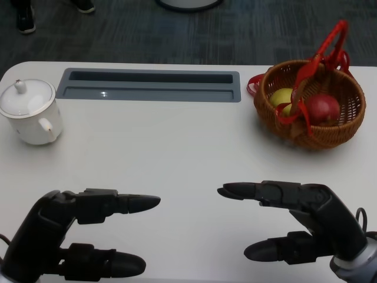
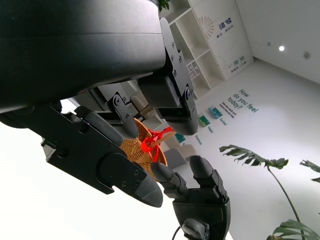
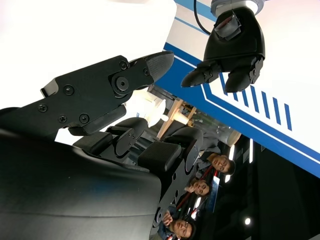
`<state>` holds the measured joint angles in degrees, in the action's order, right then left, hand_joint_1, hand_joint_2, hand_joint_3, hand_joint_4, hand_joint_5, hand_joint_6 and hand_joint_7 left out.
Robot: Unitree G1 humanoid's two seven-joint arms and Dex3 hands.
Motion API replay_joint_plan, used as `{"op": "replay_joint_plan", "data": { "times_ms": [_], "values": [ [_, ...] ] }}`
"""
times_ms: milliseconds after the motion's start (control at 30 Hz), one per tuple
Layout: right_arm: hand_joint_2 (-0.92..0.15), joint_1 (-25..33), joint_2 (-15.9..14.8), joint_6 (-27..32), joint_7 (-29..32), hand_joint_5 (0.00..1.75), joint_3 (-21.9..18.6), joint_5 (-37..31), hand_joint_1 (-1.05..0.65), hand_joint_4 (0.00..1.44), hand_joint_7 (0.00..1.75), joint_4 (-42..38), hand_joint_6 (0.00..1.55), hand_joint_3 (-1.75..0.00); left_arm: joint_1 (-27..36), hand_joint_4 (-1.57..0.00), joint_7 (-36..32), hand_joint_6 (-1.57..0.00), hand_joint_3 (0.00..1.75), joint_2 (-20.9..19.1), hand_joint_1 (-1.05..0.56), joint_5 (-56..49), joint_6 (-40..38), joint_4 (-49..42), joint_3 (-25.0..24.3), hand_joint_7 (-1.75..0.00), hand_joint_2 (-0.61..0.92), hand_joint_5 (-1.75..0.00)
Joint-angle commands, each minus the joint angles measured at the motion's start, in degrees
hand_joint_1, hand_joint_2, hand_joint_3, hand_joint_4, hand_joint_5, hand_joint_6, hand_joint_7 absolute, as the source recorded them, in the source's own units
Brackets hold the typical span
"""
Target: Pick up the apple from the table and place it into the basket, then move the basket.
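Note:
A woven brown basket (image 1: 330,132) with red handles stands at the table's far right. Inside it lie a red apple (image 1: 323,108) and a yellow fruit (image 1: 281,97). My left hand (image 1: 70,236) hovers at the near left, fingers apart and pointing inward, holding nothing. My right hand (image 1: 300,221) hovers at the near right, likewise spread and empty, well short of the basket. In the left wrist view the basket (image 2: 135,149) shows past my left hand's fingers (image 2: 100,160), with the right hand (image 2: 197,192) beyond. The right wrist view shows my left hand (image 3: 232,47) opposite.
A white lidded teapot (image 1: 29,112) stands at the far left. A grey recessed tray (image 1: 150,85) runs along the table's back edge. People (image 3: 200,200) show beyond the table in the right wrist view.

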<state>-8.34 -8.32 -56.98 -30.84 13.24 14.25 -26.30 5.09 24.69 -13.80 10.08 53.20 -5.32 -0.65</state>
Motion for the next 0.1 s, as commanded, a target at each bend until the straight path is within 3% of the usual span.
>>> {"op": "replay_joint_plan", "data": {
  "times_ms": [33, 100],
  "values": [
    [-0.78, -0.8, 0.2, -1.2, -0.5, 0.01, -1.7, -0.3, -0.37, 0.73, 0.01, -1.0, 0.7, 0.0, -0.6, -0.97, -0.2, -0.9, 0.0, -0.9, -0.47, 0.3, 0.1, 0.2, -0.5, -0.01, 0.69, -0.01],
    [-0.78, -0.9, 0.3, -1.2, -0.7, 0.01, -2.1, -0.7, -0.38, 0.73, 0.01, -1.2, 0.7, 0.0, -0.7, -0.97, -0.1, -0.9, 0.0, -0.9, -0.46, 0.5, 0.2, 0.1, -0.5, -0.01, 0.69, -0.01]
  ]
}}
